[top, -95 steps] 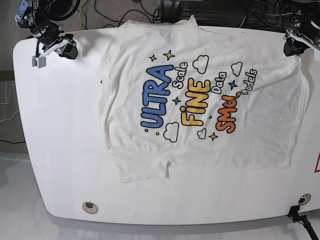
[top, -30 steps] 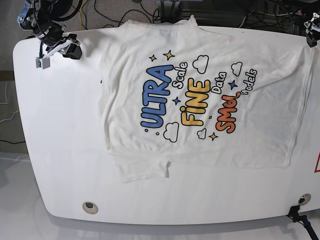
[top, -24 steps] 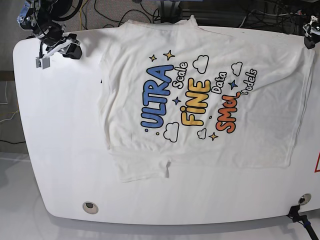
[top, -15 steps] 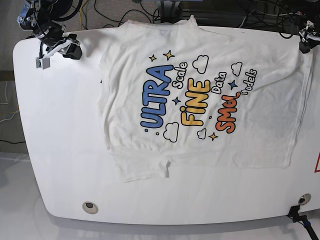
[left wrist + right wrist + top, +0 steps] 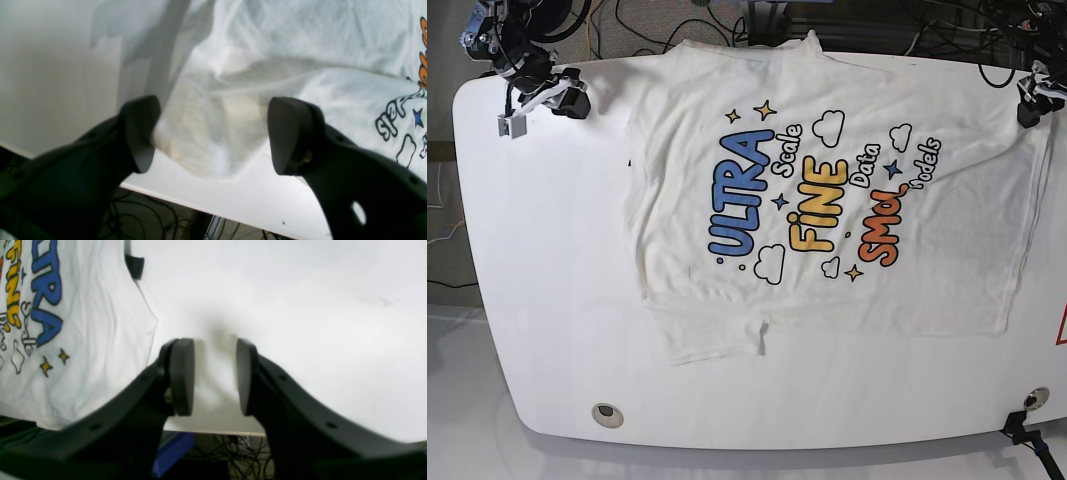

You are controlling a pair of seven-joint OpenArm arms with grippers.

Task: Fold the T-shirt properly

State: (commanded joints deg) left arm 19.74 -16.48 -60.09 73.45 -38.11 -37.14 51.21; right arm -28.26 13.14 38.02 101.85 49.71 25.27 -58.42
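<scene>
The white T-shirt (image 5: 827, 190) lies spread print-up on the white table (image 5: 537, 280), showing "ULTRA", "FINE" and "SMOL". My left gripper (image 5: 1030, 105) is at the shirt's far right corner. In the left wrist view it (image 5: 213, 133) is open, with a bunched corner of the shirt (image 5: 206, 126) lying between the jaws near the table edge. My right gripper (image 5: 555, 100) is over bare table at the far left, apart from the shirt. In the right wrist view it (image 5: 213, 376) is open by a narrow gap and empty, with the shirt (image 5: 83, 340) to its left.
A small black tab (image 5: 135, 266) sticks out from under the shirt's edge. A round dark fitting (image 5: 607, 412) sits near the table's front edge. A black clamp (image 5: 1027, 430) is at the front right corner. Cables (image 5: 677, 25) lie behind the table.
My left gripper has moved from beyond the table's far right corner back in over the shirt's corner. The right arm has not moved.
</scene>
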